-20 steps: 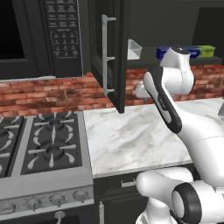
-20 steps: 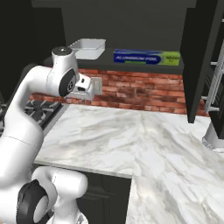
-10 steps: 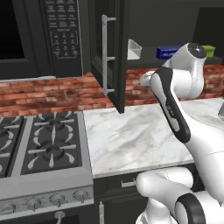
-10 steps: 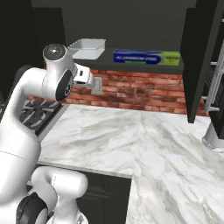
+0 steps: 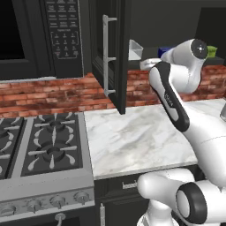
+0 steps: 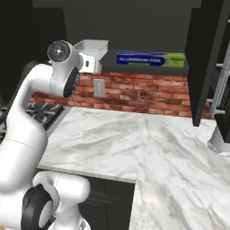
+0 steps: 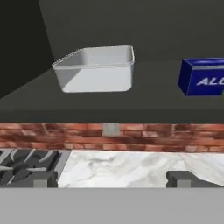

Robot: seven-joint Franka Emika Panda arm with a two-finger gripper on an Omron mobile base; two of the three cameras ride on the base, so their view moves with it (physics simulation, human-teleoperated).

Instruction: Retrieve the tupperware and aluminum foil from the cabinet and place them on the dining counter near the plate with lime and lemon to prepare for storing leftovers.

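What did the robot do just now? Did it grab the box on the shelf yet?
Not yet. The arm lifted its hand up from in front of the brick wall to the cabinet shelf, right beside the plastic container. The hand is open and holds nothing. The container and the blue foil box stayed where they were on the shelf, and the cabinet door stayed open.

Even, soft rendered light falls across all three views, with no glare. The veined white marble worktop (image 6: 148, 148) in the lower half of the frames is brightest; the dark open wall cabinet (image 6: 134, 27) at the top stays dim. Shadows are faint. The hand view looks coarse and slightly blurred; edges elsewhere are crisp and undistorted.
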